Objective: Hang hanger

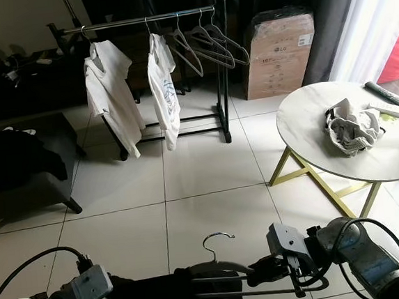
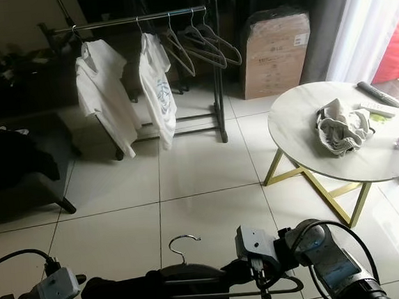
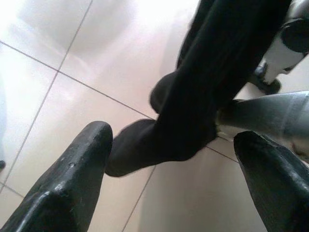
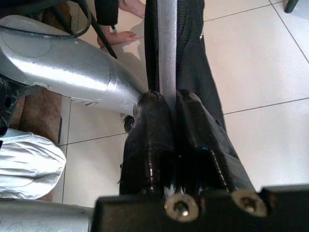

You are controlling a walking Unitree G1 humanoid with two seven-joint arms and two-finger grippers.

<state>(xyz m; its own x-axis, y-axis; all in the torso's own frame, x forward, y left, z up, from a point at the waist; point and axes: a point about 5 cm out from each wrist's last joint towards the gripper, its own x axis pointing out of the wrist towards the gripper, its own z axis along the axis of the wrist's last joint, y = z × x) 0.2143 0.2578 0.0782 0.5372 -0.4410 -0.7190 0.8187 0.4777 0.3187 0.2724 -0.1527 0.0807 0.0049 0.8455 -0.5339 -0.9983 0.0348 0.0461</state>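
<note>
A grey hanger with a steel hook carries a black garment low in front of me. My right gripper is shut on the hanger's grey shoulder bar, and it also appears in the left eye view. My left gripper is open, its two fingers on either side of a hanging fold of the black garment without touching it. Across the tiled floor stands a clothes rack with two white T-shirts and several empty hangers.
A round white table on gold legs stands at the right with a grey cloth and a remote. A cardboard box sits behind it. A dark bench with black clothes is at the left. A person's bare foot is close by.
</note>
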